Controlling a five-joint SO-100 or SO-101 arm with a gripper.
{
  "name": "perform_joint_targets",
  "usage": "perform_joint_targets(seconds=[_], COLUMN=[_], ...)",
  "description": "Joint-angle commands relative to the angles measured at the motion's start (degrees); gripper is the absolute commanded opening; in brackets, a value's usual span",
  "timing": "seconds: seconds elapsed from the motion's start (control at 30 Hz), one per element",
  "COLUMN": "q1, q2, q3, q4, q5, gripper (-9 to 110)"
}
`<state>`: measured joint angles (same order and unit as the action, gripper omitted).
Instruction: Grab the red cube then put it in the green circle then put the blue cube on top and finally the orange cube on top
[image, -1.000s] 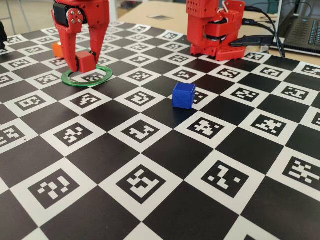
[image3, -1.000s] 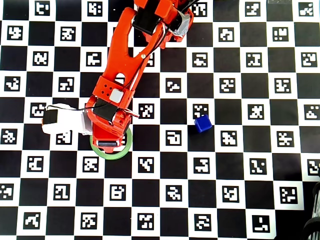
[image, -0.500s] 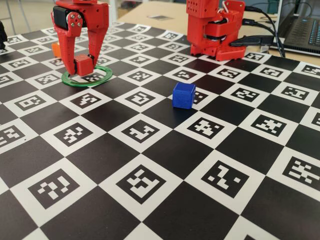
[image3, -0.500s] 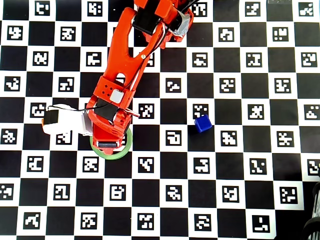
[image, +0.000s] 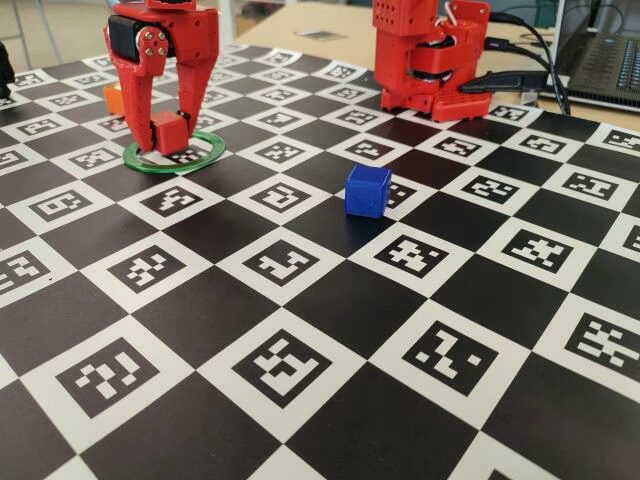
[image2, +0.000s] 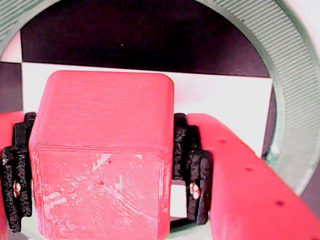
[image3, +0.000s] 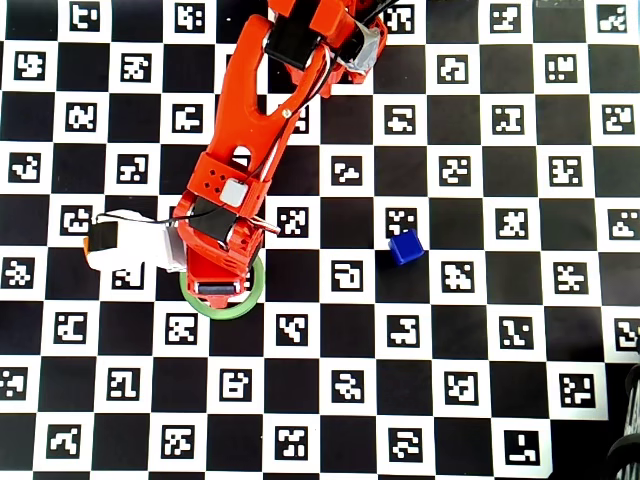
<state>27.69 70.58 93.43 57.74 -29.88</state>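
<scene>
The gripper (image: 168, 128) is clamped on the red cube (image: 167, 131), its toothed pads (image2: 189, 165) against both sides, inside the green circle (image: 205, 161). Beneath lies a checkerboard mat (image: 300, 400) with printed markers; the blue cube (image: 367, 190) sits well to its right.

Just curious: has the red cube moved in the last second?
Yes. The red cube has sunk a little inside the green circle.

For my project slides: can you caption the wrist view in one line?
The hand grips the red cube directly above the green circle on the checkered board.
</scene>
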Motion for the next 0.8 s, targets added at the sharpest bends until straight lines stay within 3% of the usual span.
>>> perform_joint_targets(seconds=[0.0,0.33,0.77], q1=[0.9,0.9,1.3], q2=[2.6,3.2,3.5], q3=[-0.2,0.8,1.2], q4=[-0.6,-1.4,-2.3], q5=[-0.5,-0.4,2.1], gripper=[7,7,17])
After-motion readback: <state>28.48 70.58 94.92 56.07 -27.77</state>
